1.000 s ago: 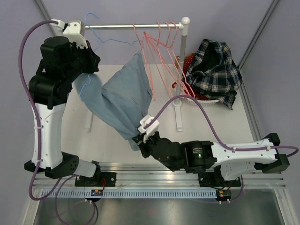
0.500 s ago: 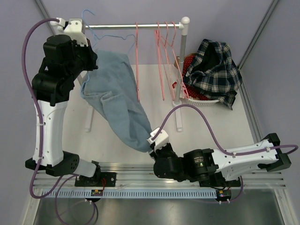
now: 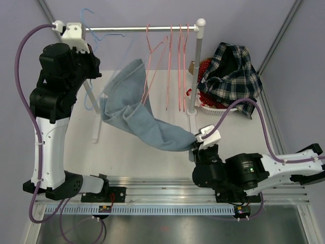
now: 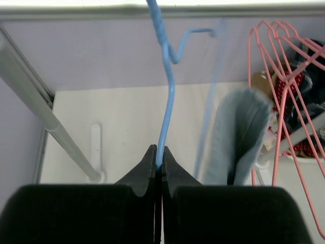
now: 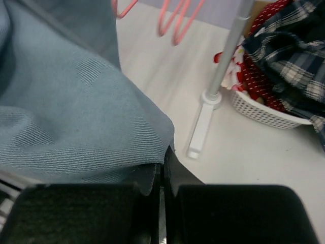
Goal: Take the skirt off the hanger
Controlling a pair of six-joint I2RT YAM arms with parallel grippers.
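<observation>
Blue-grey skirt (image 3: 152,129) has come off the blue hanger (image 4: 166,96) at ten o'clock, pinched in our tightly closed left gripper (image 4: 158,158), with our right gripper (image 5: 163,165) clamped on its hem at five o'clock; just removed, we judge, needing no more pull.

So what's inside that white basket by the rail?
A dark plaid garment is heaped over the white basket, with red dotted fabric showing beneath. Anything deeper is covered.

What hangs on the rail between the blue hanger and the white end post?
Only pink hangers, as the top view shows. The skirt stretches lower, pinched by the right gripper.
</observation>
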